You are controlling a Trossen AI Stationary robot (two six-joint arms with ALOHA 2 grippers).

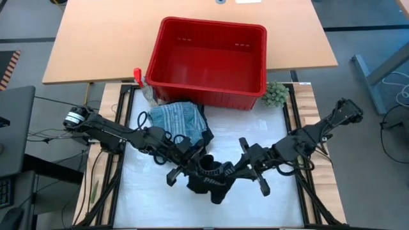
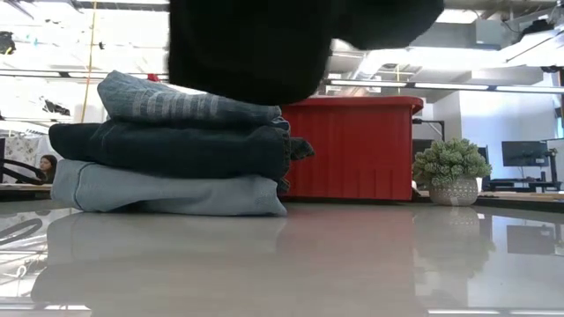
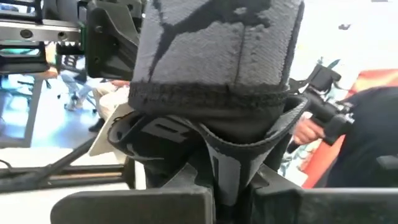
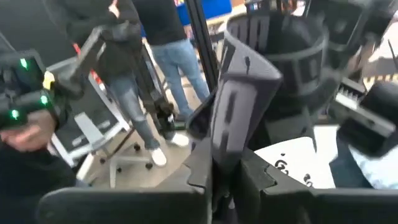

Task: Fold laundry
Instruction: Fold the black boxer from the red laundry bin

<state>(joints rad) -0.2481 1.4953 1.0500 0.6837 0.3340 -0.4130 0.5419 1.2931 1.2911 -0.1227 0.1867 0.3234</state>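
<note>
A black garment (image 1: 211, 177) with a grey printed waistband (image 3: 217, 43) hangs above the middle of the table, between my two grippers. My left gripper (image 1: 192, 167) comes in from the table's left and is shut on it. My right gripper (image 1: 248, 167) comes in from the right and is starting to open on it. In the low view the garment (image 2: 251, 48) hangs clear of the table top. Three folded garments (image 2: 176, 150) lie stacked at the far left: light blue at the bottom, dark navy in the middle, grey-blue striped (image 1: 176, 118) on top. My left gripper pinches a fold of the garment's waistband (image 3: 229, 171) between its two fingers. It comes at the fold about level, from the table's left. The cloth stands up in front of the fingers, lifted clear of the table. My right gripper has a folded stretch of the same waistband (image 4: 225, 134) between its two fingers. It comes in about level, from the table's right. The band loops onward beyond the fingers (image 4: 280, 43), off the table.
A red plastic basket (image 1: 208, 54) stands at the table's far edge, behind the stack. A small green potted plant (image 1: 276, 94) sits at its right corner. White table surface (image 1: 255, 128) lies bare to the right and near. People stand in the room beyond (image 4: 168, 56).
</note>
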